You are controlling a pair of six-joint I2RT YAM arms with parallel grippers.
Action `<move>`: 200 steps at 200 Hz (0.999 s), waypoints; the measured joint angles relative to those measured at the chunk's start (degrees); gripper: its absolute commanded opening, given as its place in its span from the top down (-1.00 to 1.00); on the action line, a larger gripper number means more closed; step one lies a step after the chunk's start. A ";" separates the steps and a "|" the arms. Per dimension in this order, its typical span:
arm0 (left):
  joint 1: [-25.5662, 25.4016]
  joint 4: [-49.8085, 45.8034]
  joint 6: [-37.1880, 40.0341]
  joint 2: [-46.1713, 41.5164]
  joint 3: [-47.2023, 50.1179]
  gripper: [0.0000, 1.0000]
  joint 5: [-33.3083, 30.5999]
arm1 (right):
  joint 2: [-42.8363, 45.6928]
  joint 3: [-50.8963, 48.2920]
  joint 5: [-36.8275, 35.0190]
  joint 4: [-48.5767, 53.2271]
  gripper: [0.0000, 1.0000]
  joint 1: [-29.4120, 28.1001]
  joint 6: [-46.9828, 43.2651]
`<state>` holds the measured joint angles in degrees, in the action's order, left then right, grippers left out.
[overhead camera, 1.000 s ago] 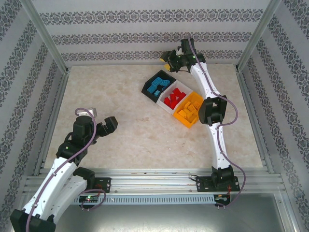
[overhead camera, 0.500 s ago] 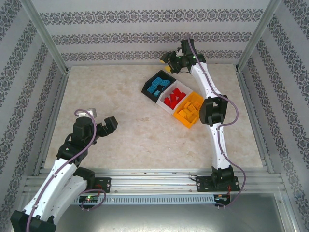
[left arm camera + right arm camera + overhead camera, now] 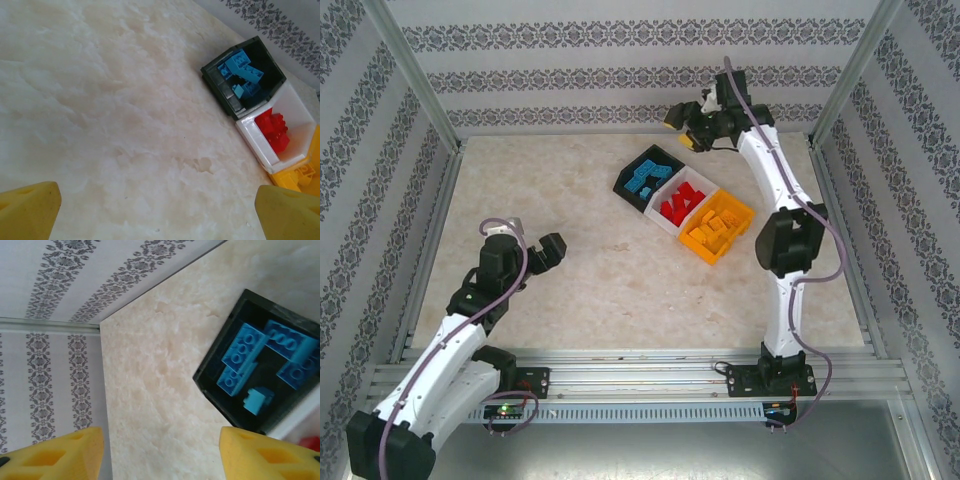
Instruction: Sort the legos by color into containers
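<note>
Three joined containers sit at the back of the table. The black bin [image 3: 630, 168] holds blue legos [image 3: 644, 180], the white bin [image 3: 696, 177] holds red legos [image 3: 675, 207], and the orange bin [image 3: 744, 213] holds orange legos [image 3: 713, 228]. My right gripper [image 3: 682, 128] hovers beyond the black bin, near the back wall, open and empty. In its wrist view the right gripper [image 3: 162, 455] frames bare table beside the blue legos [image 3: 250, 360]. My left gripper [image 3: 532, 240] hangs open over the left of the table. The left gripper [image 3: 160, 215] is empty, with the black bin [image 3: 217, 82] and red legos [image 3: 274, 131] far ahead.
Patterned walls and metal posts close in the table on three sides. The back wall [image 3: 50, 365] meets the table edge just left of my right gripper. Bare marbled tabletop [image 3: 620, 280] stretches between my left gripper and the bins.
My right gripper has opened wider and the right arm has swung a little to the right along the back wall. The left arm has shifted slightly.
</note>
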<state>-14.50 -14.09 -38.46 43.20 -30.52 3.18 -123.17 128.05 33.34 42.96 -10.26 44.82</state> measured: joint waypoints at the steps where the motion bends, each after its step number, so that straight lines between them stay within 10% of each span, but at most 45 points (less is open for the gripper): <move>1: 0.00 0.07 -0.02 0.07 0.00 -1.00 -0.07 | 0.22 -0.28 -0.04 -0.02 -0.94 0.07 0.00; 200: 0.02 16.83 -3.21 27.85 -8.00 -1.00 -3.85 | 45.86 -57.61 -17.62 -19.02 -0.96 14.71 -14.93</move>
<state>-14.48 2.74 -41.67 71.05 -38.52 -0.67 -77.32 70.43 15.73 23.94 4.45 29.89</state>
